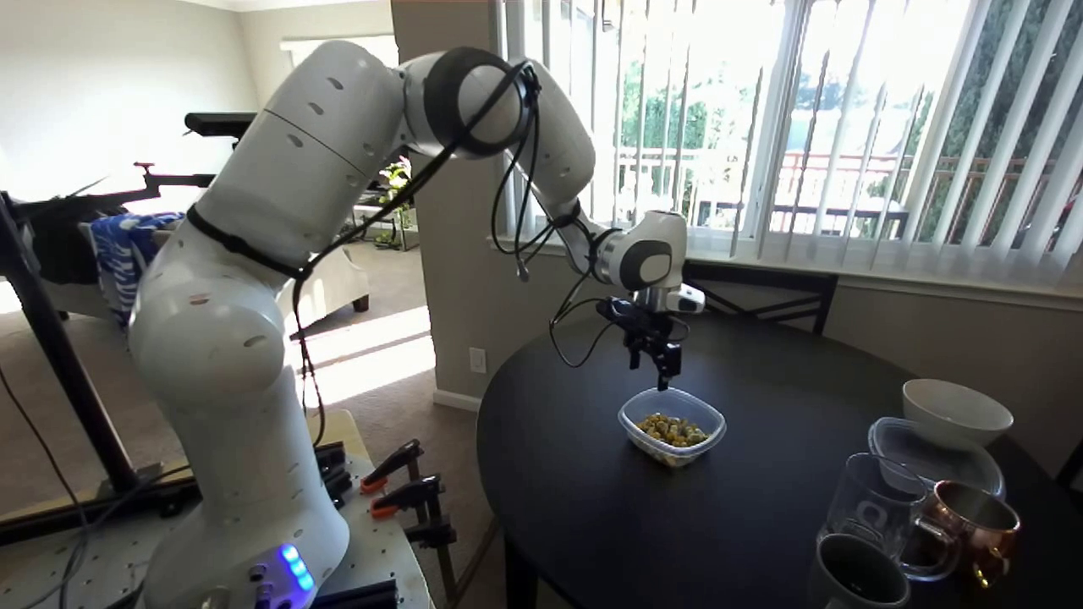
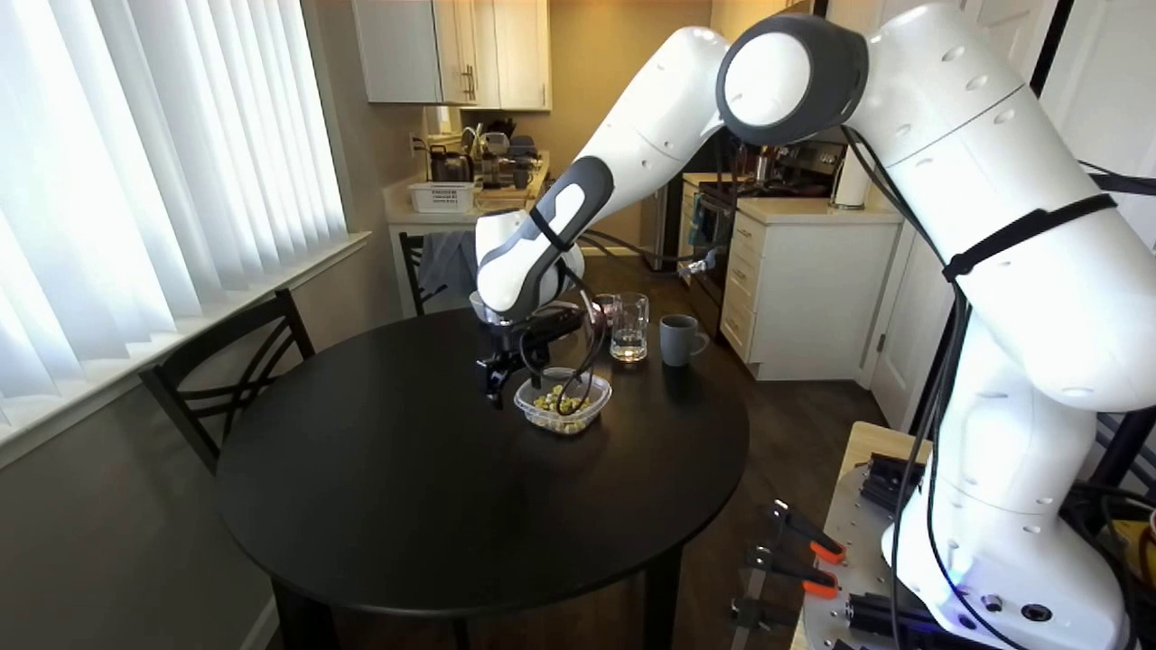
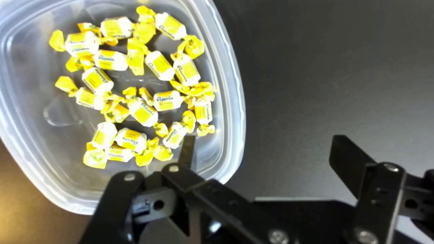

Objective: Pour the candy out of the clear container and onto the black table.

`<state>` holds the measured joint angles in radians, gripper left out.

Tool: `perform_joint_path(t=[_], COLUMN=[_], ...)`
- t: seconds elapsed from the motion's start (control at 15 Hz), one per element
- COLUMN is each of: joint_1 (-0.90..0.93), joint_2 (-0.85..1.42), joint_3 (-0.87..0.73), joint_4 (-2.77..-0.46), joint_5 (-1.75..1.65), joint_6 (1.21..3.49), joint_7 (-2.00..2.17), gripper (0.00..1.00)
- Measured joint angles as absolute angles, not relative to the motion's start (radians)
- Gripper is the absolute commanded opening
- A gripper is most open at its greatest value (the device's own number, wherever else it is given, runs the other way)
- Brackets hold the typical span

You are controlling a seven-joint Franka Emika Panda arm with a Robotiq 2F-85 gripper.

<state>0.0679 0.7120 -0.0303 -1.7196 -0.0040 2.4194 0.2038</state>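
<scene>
The clear container (image 1: 716,430) stands upright on the black table (image 1: 575,482), seen in both exterior views (image 2: 591,413). Several yellow and white wrapped candy pieces (image 1: 673,430) lie in it; in the wrist view the candy (image 3: 143,112) is spread over its floor. My gripper (image 1: 650,375) is open and empty, pointing down just above the container's rim. In the wrist view the gripper (image 3: 264,137) has its left finger over the inside of the container and its right finger over bare table. The container's right wall (image 3: 234,101) lies between the two fingers. I cannot tell the exact height gap.
A white bowl (image 1: 956,408) sits on another clear plastic piece (image 1: 981,469) at the table's edge. A glass mug (image 1: 876,507), a copper mug (image 1: 981,529) and a grey mug (image 2: 679,341) stand near it. A dark chair (image 2: 239,384) stands by the window side.
</scene>
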Motion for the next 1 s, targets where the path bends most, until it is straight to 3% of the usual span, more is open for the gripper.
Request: perform_joint_path(t=[0.13, 0.8, 1.0], joint_1=[0.069, 0.094, 0.102], joint_2=[0.776, 0.845, 0.848], joint_3=[-0.033, -0.045, -0.047], joint_4=[-1.657, -1.541, -1.535], joint_5=[-0.001, -0.001, -0.001], joint_6=[2.419, 2.419, 2.415], joint_7=[0.248, 0.358, 0.379], gripper=[0.68, 0.03, 0.04])
